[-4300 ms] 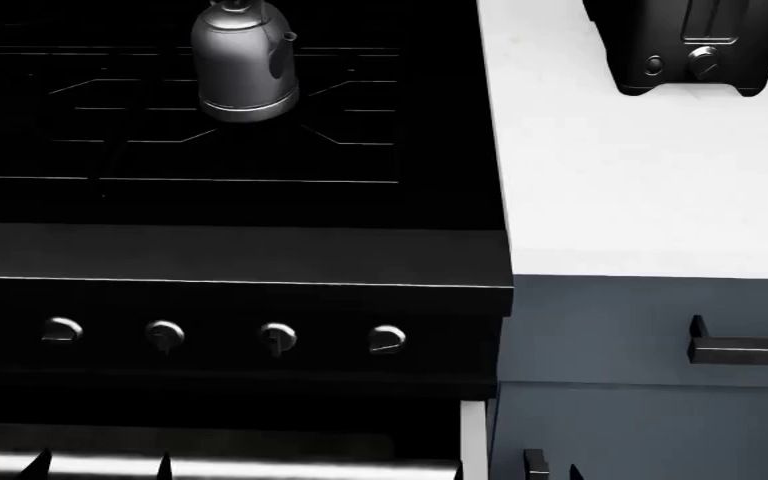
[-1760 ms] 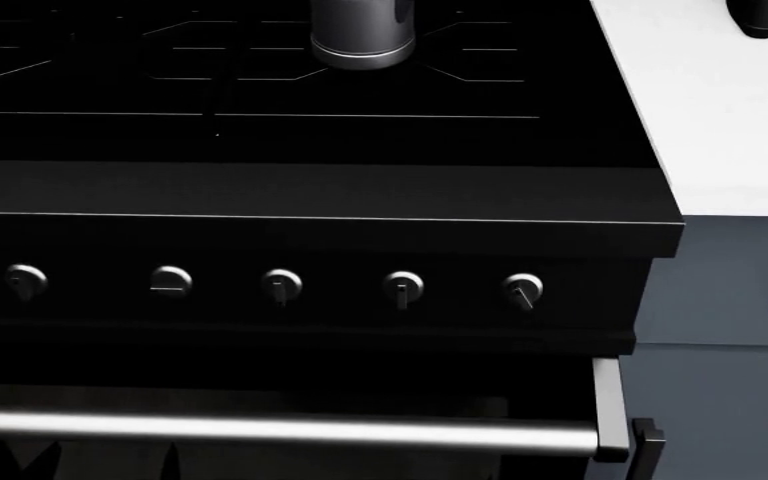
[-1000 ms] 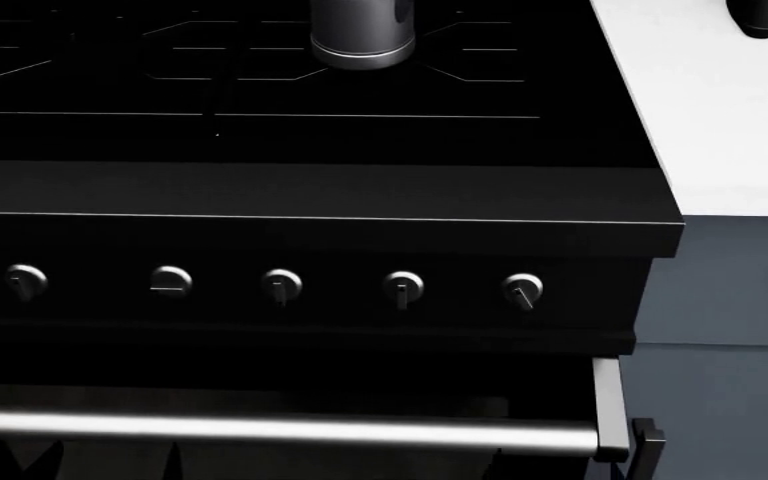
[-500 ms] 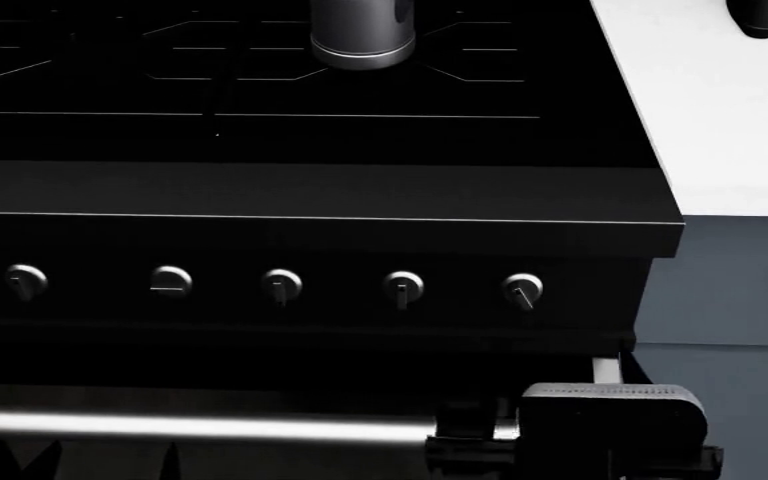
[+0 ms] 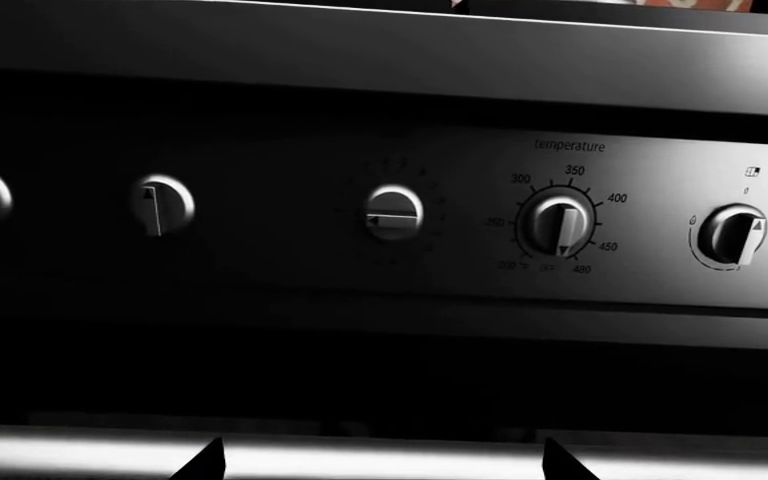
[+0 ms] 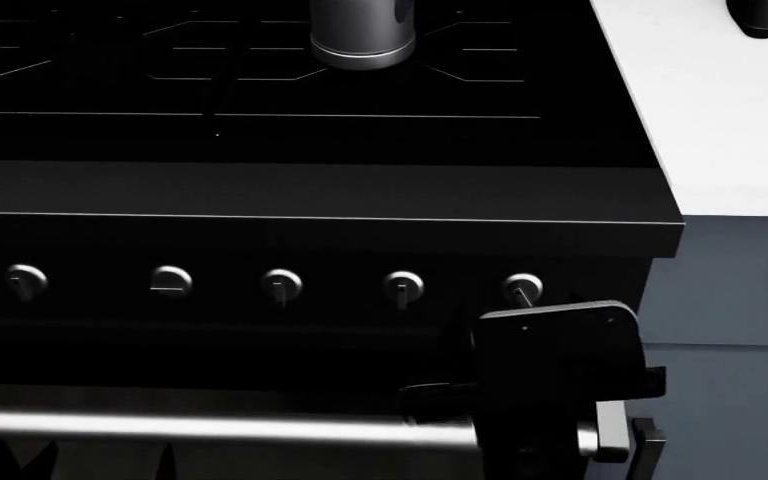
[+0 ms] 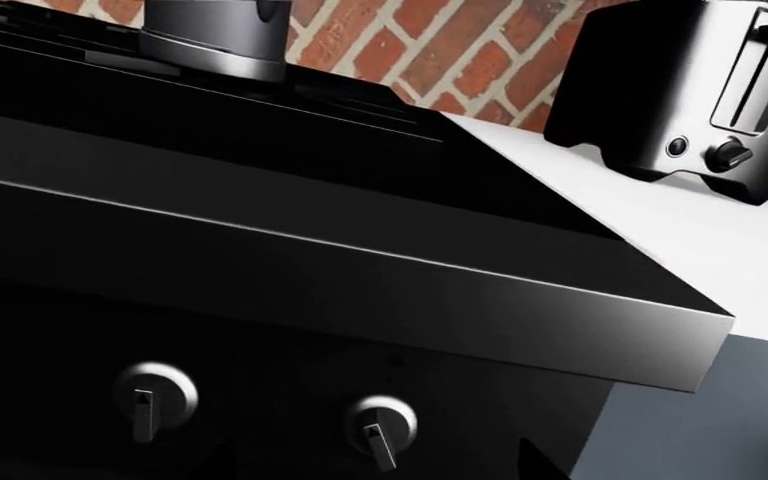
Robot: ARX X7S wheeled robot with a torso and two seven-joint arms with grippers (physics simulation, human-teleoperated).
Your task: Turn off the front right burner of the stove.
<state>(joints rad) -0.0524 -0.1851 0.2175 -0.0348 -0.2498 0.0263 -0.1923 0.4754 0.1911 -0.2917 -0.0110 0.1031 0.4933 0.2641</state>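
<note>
The black stove (image 6: 317, 190) has a row of silver knobs and a steel oven bar handle (image 6: 211, 428). The rightmost knob (image 6: 523, 288) points down, slightly tilted. My right gripper (image 6: 558, 355) is seen from behind, right below that knob and in front of the bar's right end. In the right wrist view the same knob (image 7: 381, 427) sits just above the open gripper (image 7: 377, 466), not touched. My left gripper (image 5: 381, 462) is open and empty before the oven bar (image 5: 384, 455), facing a knob turned sideways (image 5: 394, 212). Its tips show low in the head view (image 6: 104, 460).
A steel kettle (image 6: 361, 30) stands on the cooktop grates. A white counter (image 6: 731, 110) with a black toaster (image 7: 684, 95) lies to the right, above a grey-blue cabinet (image 6: 738, 290). A brick wall (image 7: 424, 40) is behind.
My right arm has risen from the lower right edge up to just under the rightmost knob. Before that, the head view shifted left and down along the stove front. The rightmost knob has turned from nearly sideways to nearly straight down.
</note>
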